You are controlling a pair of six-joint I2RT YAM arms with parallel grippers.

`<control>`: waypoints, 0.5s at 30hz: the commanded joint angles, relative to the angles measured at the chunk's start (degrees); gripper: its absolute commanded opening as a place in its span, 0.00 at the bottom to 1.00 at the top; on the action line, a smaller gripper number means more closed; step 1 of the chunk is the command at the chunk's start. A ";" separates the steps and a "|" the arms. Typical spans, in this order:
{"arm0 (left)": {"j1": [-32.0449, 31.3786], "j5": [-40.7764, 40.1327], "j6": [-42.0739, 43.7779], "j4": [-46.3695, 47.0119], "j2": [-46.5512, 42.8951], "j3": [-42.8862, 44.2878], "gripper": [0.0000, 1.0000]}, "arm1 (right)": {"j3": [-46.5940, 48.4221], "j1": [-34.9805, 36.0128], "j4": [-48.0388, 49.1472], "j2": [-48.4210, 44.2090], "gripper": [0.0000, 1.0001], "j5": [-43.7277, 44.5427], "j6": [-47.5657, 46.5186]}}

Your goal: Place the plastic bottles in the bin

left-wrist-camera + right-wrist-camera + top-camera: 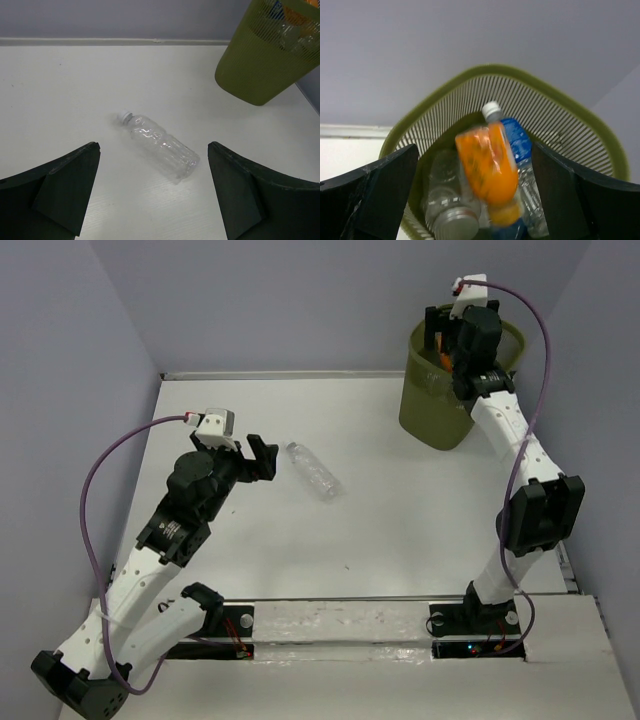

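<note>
L tool (262,458) sits high over the surface (400,520), mid-left of the top view. It's spread wide and holds nothing. In the L wrist view both fingers (65,185) show at the bottom corners, far apart. One clear bottle (160,147) lies on its side between and beyond them, touching neither. Its white cap (125,116) points to the upper left of that frame and its base to the lower right. In the top view the same bottle (315,472) lies just to the right of the L tool, apart from it, diagonal on the surface.

R tool (450,335) is up at the top right of the top view, over the mouth of the bin (440,410). It's also wide open w/ an empty grip. The R wrist cam looks down into the bin (490,67). An orange bottle (490,170) shows mid-frame, blurred, w/ clear gaps to both fingers (375,195). I can't tell if it's resting or in the air. Next to it is a blue-label bottle (517,142), and at lower left a clear one w/ a grey cap (447,217).

The bin stands at the far right corner of the surface, well apart from the loose bottle. In the L wrist view the bin (255,70) is at upper right, w/ orange visible thru the mesh.
</note>
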 commanded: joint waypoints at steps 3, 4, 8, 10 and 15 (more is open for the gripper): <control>0.18 0.41 0.80 2.16 -0.86 0.51 0.99 | 0.39 3.73 -4.34 -8.24 0.99 -2.90 1.71; 0.27 0.50 0.80 2.16 -0.86 0.51 0.99 | -0.49 5.04 -5.04 -9.12 0.99 -3.52 1.28; 0.27 0.15 0.80 2.07 -0.77 0.51 0.99 | -6.55 11.91 -11.45 -11.59 0.98 -13.61 2.58; 0.18 -0.64 0.80 2.07 -0.95 0.51 0.99 | -10.41 16.29 -12.52 -11.07 0.98 -17.92 4.95; 0.27 -3.89 0.98 1.19 -1.12 0.78 0.99 | -17.99 26.48 -11.99 -2.38 0.97 -20.59 7.43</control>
